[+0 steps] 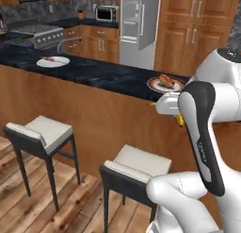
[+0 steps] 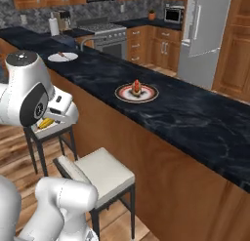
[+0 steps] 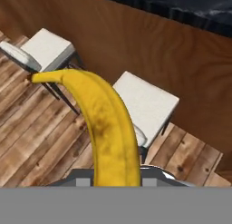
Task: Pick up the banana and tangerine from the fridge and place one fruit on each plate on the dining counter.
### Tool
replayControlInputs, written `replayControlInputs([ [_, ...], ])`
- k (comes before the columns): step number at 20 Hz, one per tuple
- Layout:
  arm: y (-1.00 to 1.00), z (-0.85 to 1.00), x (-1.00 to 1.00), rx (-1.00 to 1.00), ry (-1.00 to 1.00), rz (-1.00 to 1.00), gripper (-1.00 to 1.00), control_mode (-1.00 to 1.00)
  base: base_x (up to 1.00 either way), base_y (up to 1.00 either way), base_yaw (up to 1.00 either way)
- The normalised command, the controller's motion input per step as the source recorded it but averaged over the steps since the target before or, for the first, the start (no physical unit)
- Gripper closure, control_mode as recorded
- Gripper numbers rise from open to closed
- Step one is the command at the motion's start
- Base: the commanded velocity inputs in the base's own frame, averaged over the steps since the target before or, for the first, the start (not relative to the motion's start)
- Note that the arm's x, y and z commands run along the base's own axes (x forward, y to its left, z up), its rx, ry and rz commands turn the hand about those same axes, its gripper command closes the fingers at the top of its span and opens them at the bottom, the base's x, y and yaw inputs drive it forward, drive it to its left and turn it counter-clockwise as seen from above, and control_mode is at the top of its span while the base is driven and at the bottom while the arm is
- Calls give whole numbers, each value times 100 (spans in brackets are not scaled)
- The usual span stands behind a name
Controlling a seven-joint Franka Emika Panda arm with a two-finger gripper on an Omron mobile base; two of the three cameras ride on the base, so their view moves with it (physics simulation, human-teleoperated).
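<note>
Dining counter [image 2: 195,118] stood beside me, gripper [image 3: 115,175] clamped on the banana [image 3: 106,128]. I judged it could clip the wood front or slip before reaching a plate [image 2: 117,92].

I see two white-seated stools [image 1: 44,130] [image 1: 136,166] on the wood floor [image 1: 28,208], a stove [image 1: 40,34] and a microwave [image 1: 106,13] behind.
</note>
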Motion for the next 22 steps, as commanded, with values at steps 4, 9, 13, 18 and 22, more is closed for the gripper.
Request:
replayControlInputs([
  [4,0,0,0,0,0,0,100,100,24,71,-67],
  [9,0,0,0,0,0,0,100,100,32,75,-65],
  [13,0,0,0,0,0,0,100,100,13,100,-31],
  [18,0,0,0,0,0,0,100,100,1,82,-15],
  [22,0,0,0,0,0,0,100,100,12,60,-15],
])
